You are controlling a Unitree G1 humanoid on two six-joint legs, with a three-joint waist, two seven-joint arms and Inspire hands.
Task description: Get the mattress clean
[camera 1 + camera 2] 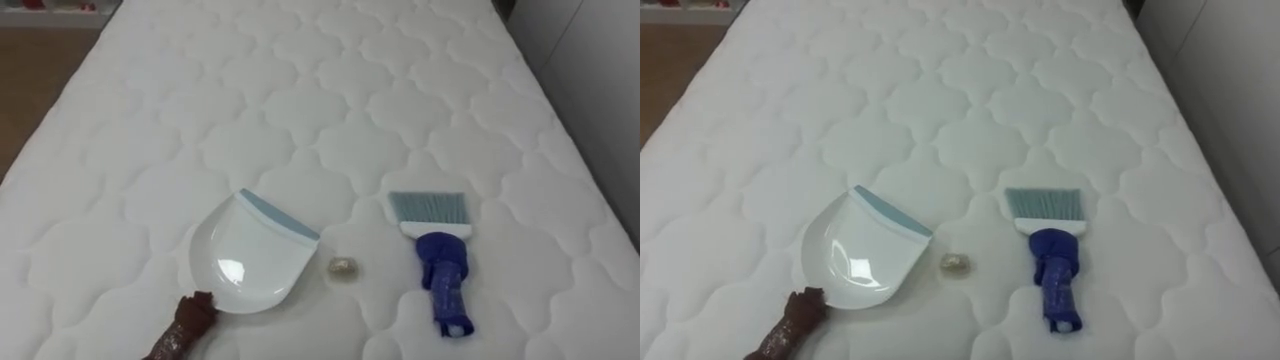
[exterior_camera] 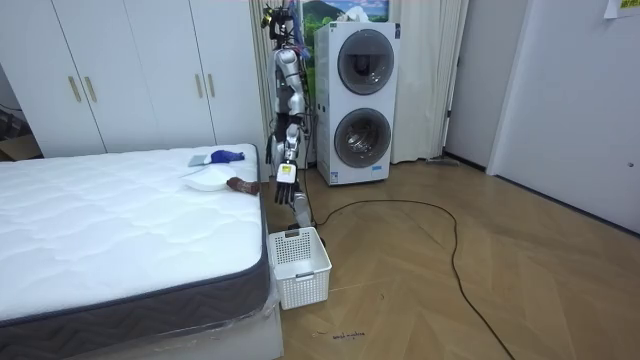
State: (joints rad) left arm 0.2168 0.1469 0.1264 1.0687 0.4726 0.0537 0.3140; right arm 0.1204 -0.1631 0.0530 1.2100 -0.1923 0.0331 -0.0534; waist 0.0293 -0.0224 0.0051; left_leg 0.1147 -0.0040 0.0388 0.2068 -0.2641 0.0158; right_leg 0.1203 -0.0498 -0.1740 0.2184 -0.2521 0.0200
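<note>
Across the white quilted bed [image 1: 330,110], almost everything is already lying clean, and the robot is standing at the bed's edge by the stacked washing machines [image 2: 357,100], looking down at the tools.

On the floor at the bed's corner, a white basket [image 2: 298,265] is sitting empty as far as the room view shows.

A white dustpan [image 1: 250,255] is lying flat on the mattress with its brown handle [image 1: 185,325] pointing toward the robot and its mouth facing up the bed.

Well apart to its right, a blue hand brush [image 1: 440,250] is lying untouched, bristles pointing away.

Beside the bed, the left hand [image 2: 288,185] is hanging low and holding nothing; it is spread open.

Between pan and brush, one small crumpled scrap [image 1: 343,267] is resting near the pan's rim.

Judging from this, the sweeping is not yet beginning: picking up both tools, brushing the scrap into the pan and emptying it is all remaining.
</note>
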